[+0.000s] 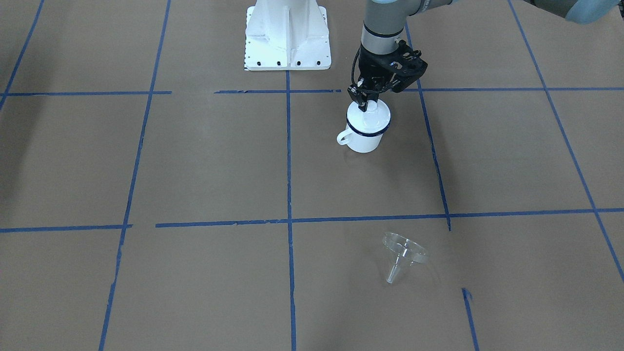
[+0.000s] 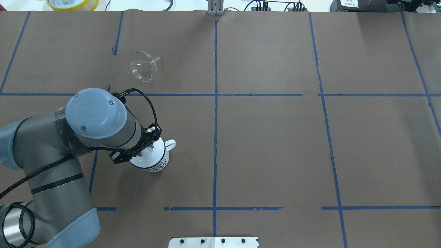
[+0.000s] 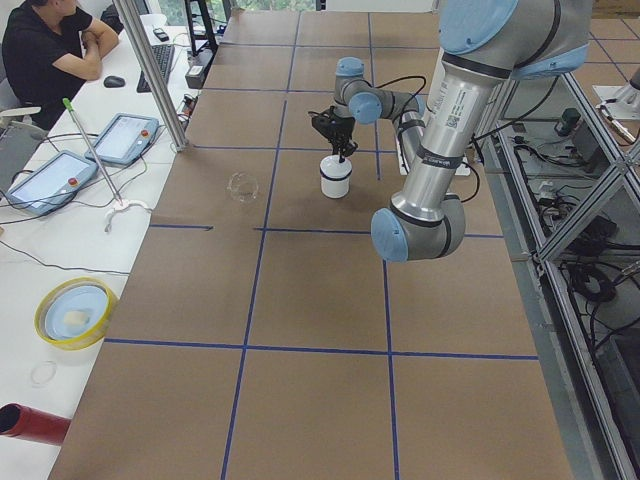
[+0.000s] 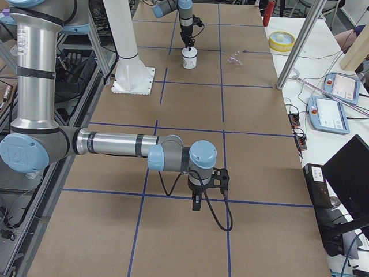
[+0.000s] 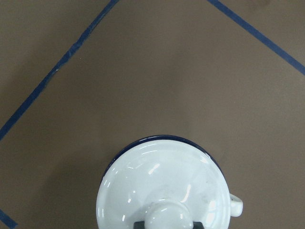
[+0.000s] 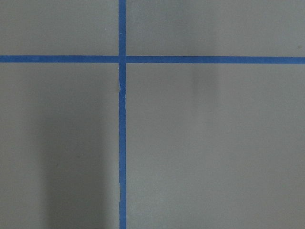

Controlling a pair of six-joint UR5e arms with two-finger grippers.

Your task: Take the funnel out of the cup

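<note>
The clear funnel (image 1: 403,253) lies on its side on the brown table, well away from the cup; it also shows in the overhead view (image 2: 143,66). The cup (image 1: 364,136) is a white mug with a dark blue rim, standing upright with a white knobbed lid (image 1: 369,116) on it. My left gripper (image 1: 364,101) stands straight above the mug, shut on the lid's knob (image 5: 167,214). My right gripper (image 4: 196,203) hangs over bare table far from both; it is open.
The white robot base (image 1: 287,39) stands behind the mug. A yellow bowl (image 3: 75,312), a red cylinder (image 3: 30,422) and tablets (image 3: 50,180) lie on the side bench, where a person (image 3: 45,40) sits. Blue tape lines cross the table.
</note>
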